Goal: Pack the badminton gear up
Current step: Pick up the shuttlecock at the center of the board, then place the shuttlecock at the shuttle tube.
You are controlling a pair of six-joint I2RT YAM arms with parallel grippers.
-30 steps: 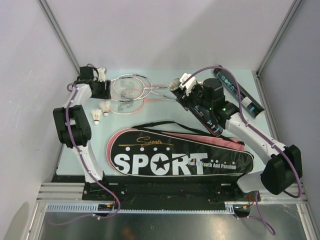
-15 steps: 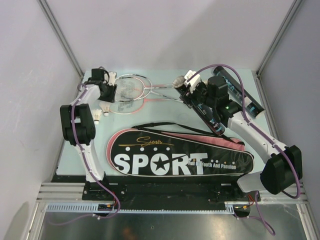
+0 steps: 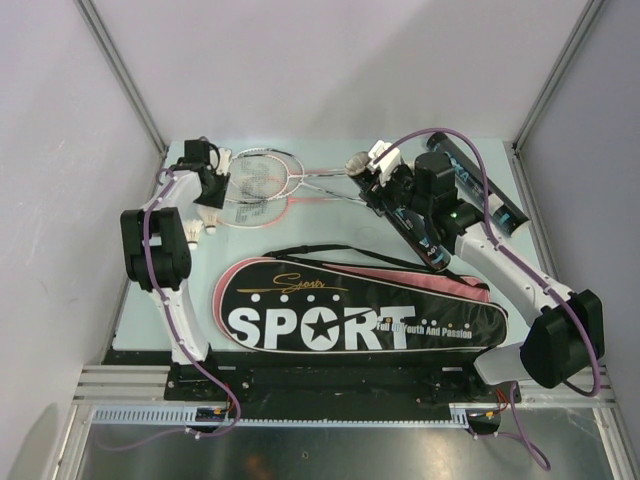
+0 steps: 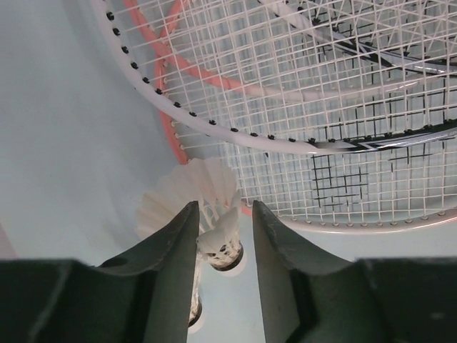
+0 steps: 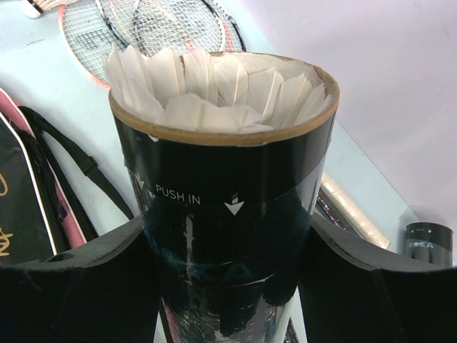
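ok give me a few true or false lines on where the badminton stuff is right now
1. The left fingers sit either side of a shuttlecock on the table. True.
2. The tube between the right fingers is empty. False: white feathers fill its open top.
3. The rackets are inside the bag. False: they lie on the table beyond it.
4. A second tube lies at the table's far right. True.
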